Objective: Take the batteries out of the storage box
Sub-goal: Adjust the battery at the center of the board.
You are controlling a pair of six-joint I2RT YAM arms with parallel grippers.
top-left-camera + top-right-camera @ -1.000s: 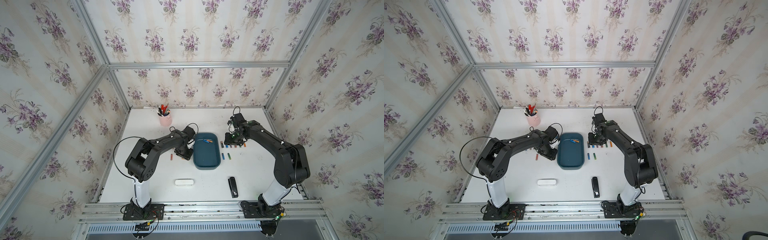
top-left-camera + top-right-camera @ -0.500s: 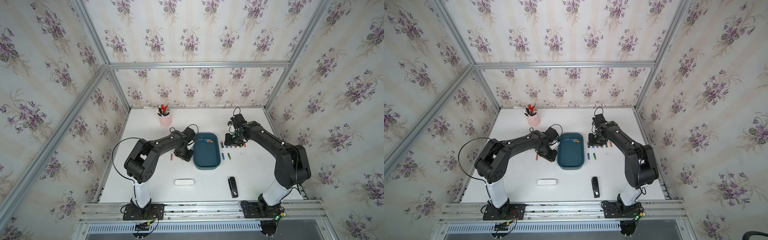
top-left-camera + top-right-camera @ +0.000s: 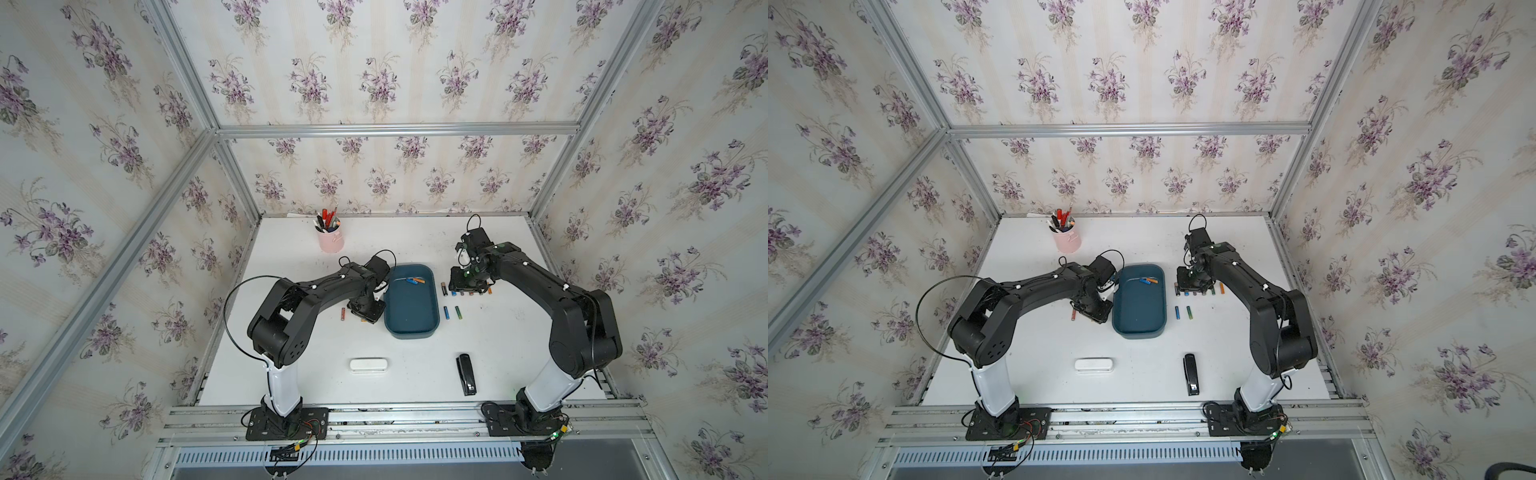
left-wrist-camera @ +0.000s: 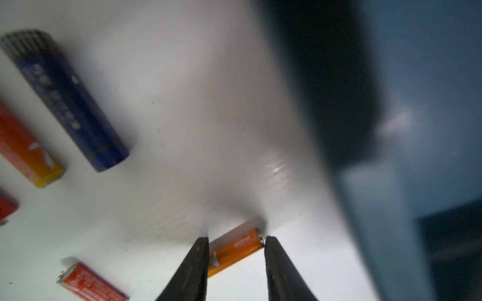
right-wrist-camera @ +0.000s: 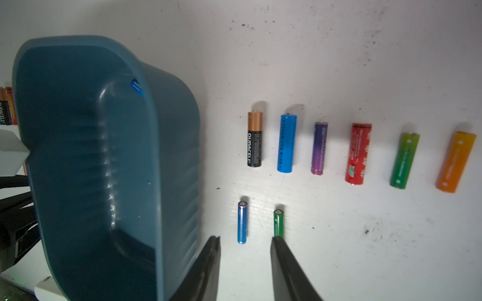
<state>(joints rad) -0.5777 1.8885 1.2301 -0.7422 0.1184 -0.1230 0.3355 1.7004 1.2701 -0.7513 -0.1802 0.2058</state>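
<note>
Standing on a white tabletop (image 3: 415,374) inside floral-papered walls (image 3: 374,83), the dark teal plastic storage box (image 3: 411,309) holds two small batteries (image 3: 415,281), blue and orange. A pink cup (image 3: 331,243) holds pens (image 3: 326,220). The left gripper (image 4: 236,239) straddles an orange battery (image 4: 234,249) lying on the tabletop; whether it pinches I cannot tell. The right gripper (image 5: 245,238) is parted, empty

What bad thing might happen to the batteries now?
The orange battery lies slantwise between the open fingers of the left gripper, close to the storage box; lifting carelessly might knock it rolling. The two batteries in the box lie right together, so a grab may pinch or push both. The right gripper hangs close by the small blue battery and small green battery and might bump that tidy pair.
</note>
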